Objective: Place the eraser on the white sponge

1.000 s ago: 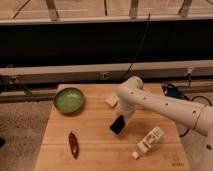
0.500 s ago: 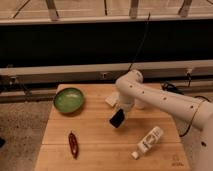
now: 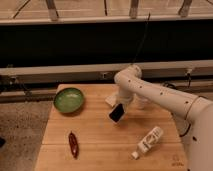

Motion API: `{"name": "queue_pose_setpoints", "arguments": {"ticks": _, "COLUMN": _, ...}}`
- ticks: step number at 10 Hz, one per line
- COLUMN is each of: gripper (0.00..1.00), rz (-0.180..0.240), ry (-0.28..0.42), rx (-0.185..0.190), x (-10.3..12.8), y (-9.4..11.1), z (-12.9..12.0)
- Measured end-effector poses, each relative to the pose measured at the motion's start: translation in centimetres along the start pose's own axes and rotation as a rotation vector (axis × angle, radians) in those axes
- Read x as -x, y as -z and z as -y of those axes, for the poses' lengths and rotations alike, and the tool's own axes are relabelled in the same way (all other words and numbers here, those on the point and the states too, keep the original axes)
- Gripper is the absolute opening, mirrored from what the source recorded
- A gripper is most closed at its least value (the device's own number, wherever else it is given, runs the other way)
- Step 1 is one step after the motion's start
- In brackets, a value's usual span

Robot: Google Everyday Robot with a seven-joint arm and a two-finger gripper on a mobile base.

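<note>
White jointed robot arm (image 3: 150, 92) reaches in from the right over the pale wooden worktop (image 3: 100, 150), elbow bent high near the back edge, forearm pointing down. End effector (image 3: 118, 109) hangs over the worktop's middle, just in front of the small off-white rectangular white sponge (image 3: 110, 100). It is closed on the small black rectangular eraser (image 3: 116, 114), which sits tilted at the arm's tip with one corner down, clear of the wood. Against half a second ago: the eraser is slightly higher in view and closer to the sponge. Against a full second ago the shift is plainer: it has travelled from well in front of the sponge to just beside its near edge. Elbow has also climbed and eased a little leftward over that span. Sponge is unmoved, lying flat near the back of the worktop, its right side partly covered by the arm. Eraser not yet on it. Round green bowl (image 3: 69, 99) at back left, slim dark red chili-shaped object (image 3: 73, 144) at front left, and long white bottle (image 3: 147, 141) lying on its side at front right are all where they were in both earlier views.
</note>
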Motion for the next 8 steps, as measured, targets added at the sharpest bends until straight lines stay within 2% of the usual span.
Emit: {"name": "queue_pose_setpoints", "arguments": {"ticks": 8, "gripper": 0.0, "rz": -0.03, "ry": -0.006, "rx": -0.026, "x": -3.8, "y": -0.5, "z": 4.3}}
